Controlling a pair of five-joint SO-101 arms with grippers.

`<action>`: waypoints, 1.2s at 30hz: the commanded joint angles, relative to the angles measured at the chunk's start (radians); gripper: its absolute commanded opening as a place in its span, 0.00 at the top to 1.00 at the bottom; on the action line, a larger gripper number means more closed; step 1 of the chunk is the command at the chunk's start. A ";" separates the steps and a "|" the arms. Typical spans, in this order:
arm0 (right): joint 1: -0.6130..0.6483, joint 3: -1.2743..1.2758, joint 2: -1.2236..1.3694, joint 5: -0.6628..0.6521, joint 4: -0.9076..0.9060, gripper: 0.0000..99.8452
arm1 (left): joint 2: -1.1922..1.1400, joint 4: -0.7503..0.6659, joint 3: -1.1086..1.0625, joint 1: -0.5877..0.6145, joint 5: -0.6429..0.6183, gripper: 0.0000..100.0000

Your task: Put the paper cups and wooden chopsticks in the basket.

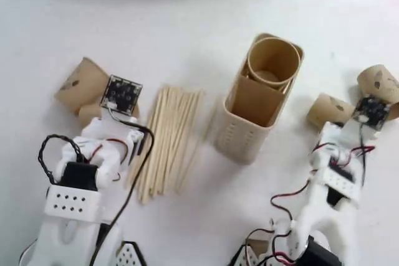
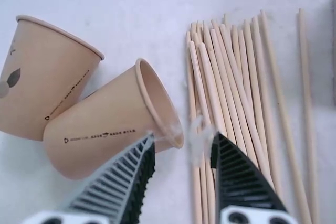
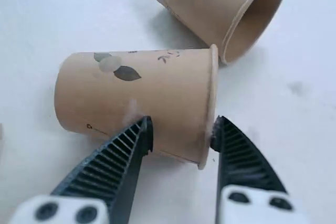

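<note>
White table [image 1: 187, 23] carries every item in the high view. Left arm [image 1: 75, 179] occupies the lower left of the frame, right arm [image 1: 336, 172] the lower right.

Basket [image 1: 243, 132], beige, sits right of centre. One cup in the basket [image 1: 274, 60] shows at its upper end, mouth towards the camera.

Chopsticks [image 1: 165, 141] lie loose on the table left of centre, fanned in a flat bundle between the left arm and the basket.

Far left cup [image 1: 81, 82] lies on its side at centre left. Near left cup [image 1: 87, 115] lies against it, partly under the wrist camera. Near right cup [image 1: 327, 110] and far right cup [image 1: 377, 82] lie on their sides at centre right, close together.

Left gripper [image 2: 182, 139] has its jaws moderately parted and holds nothing. In the left wrist view, the near left cup's rim sits at one fingertip and the chopsticks pass under the other.

Right gripper [image 3: 182, 127] has its jaws parted to a similar width, with nothing clamped. In the right wrist view, one fingertip sits at the near right cup's body and the other just past its rim. Contact cannot be confirmed.
</note>
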State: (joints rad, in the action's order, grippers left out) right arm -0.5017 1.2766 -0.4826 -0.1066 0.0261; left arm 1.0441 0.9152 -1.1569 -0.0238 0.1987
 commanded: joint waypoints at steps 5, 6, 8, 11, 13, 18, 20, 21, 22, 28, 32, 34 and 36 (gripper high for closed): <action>0.041 0.120 -0.035 0.000 0.262 0.86 | 0.015 -0.025 0.009 -0.002 0.009 0.82; 0.042 0.129 -0.039 0.000 0.275 0.89 | 0.015 -0.025 0.009 -0.002 0.009 0.82; 0.042 0.135 -0.042 -0.034 0.306 0.95 | 0.015 -0.025 0.009 -0.002 0.009 0.82; 0.044 0.143 -0.042 -0.222 0.328 0.98 | 0.015 -0.025 0.009 -0.002 0.009 0.82; 0.044 0.157 -0.042 -0.364 0.331 0.98 | 0.015 -0.025 0.009 -0.002 0.009 0.82; 0.038 0.158 -0.044 -0.482 0.328 0.98 | 0.015 -0.025 0.009 -0.002 0.009 0.82; 0.035 0.133 -0.062 -0.482 0.302 0.98 | 0.015 -0.025 0.009 -0.002 0.009 0.82; 0.035 0.117 -0.084 -0.482 0.263 0.98 | 0.015 -0.026 0.009 -0.002 0.009 0.82; 0.035 0.091 -0.111 -0.482 0.211 0.98 | 0.015 -0.034 0.009 -0.002 0.009 0.82; 0.045 -0.219 -0.398 -0.345 -0.371 0.98 | 0.015 -0.071 -0.011 -0.002 0.009 0.82; 0.147 -0.548 -0.559 -0.278 -0.837 0.98 | 0.015 -0.075 -0.012 -0.002 0.009 0.82; 0.237 -0.713 -0.585 -0.258 -0.997 0.98 | 0.015 -0.075 -0.012 -0.002 0.009 0.82; 0.312 -0.875 -0.570 -0.245 -1.107 0.98 | 0.015 -0.074 -0.012 -0.002 0.009 0.82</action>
State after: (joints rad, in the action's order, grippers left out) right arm -0.2869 0.6782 -1.0288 -0.3751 -0.8715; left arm 1.0441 0.8615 -1.1769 -0.0222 0.1987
